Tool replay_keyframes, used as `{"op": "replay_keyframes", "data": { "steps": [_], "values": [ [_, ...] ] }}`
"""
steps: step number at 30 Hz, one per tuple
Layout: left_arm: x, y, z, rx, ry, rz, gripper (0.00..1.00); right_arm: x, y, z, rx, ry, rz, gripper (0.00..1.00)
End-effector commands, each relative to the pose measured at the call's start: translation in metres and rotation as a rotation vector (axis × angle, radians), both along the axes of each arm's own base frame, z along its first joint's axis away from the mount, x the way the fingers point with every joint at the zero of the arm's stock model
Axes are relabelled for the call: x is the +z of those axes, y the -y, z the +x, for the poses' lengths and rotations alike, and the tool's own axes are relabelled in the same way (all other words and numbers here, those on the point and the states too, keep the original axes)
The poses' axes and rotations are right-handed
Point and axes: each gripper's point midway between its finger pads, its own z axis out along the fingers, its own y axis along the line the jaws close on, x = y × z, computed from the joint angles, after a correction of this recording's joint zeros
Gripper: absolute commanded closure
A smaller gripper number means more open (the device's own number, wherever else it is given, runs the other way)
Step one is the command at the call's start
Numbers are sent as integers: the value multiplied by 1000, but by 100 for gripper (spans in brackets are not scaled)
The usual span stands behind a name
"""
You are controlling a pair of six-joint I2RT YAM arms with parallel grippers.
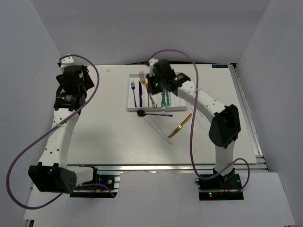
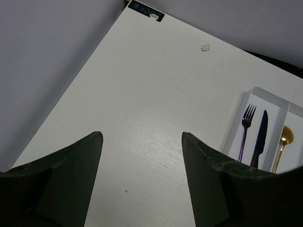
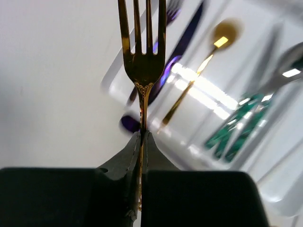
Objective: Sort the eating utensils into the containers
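**Top view.** Your right gripper [image 1: 150, 84] hangs over the far left part of the white tray [image 1: 129, 101]. It pinches a gold fork [image 1: 142, 77] whose tines point away from the arm bases. A purple fork [image 1: 133, 90] and a dark knife [image 1: 140, 92] lie side by side at the tray's left side. Teal-handled pieces [image 1: 165, 98] lie further right in the tray. On the table [image 1: 104, 132], a purple spoon [image 1: 142, 113] lies just in front of the tray's near edge. A gold knife [image 1: 181, 124] lies slantwise nearer the right arm. Your left gripper [image 1: 75, 78] is well to the left of the tray.

**Left wrist view.** The left gripper's fingers [image 2: 85, 161] stand wide apart over bare table with nothing between them. At the right edge you see the tray's left end with the purple fork, the dark knife and a gold spoon [image 2: 285, 137] in it. A small pale scrap [image 2: 205, 47] lies near the table's far edge.

**Right wrist view.** The right gripper's jaws are pressed together on the gold fork's handle, just below its decorated neck. The tines stand straight ahead. The tray beneath is blurred; the gold spoon and the teal handles can be made out in it.
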Motion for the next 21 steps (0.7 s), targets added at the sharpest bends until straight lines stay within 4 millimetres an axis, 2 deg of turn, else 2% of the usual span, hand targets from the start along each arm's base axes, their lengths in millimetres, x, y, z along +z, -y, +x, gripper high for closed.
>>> {"op": "replay_keyframes", "data": {
  "steps": [1,3,8,9,10,17,21],
  "values": [
    [17,-2,7,11,48,-5,21,22,23,77,-229,42,98,100],
    [18,-6,9,25,50,22,21,19,30,105,-283,44,114,100],
    [15,-12,12,37,38,65,21,0,34,137,-370,43,131,100],
    [13,-13,12,43,35,65,21,-12,34,142,-382,29,125,100],
    [12,-13,12,46,31,65,21,-9,32,146,-387,32,137,100],
    [4,-18,9,66,7,83,21,-30,21,158,-407,1,163,100],
    [-2,-19,7,69,-8,92,21,-53,21,155,-413,-38,141,100]
  ]
}}
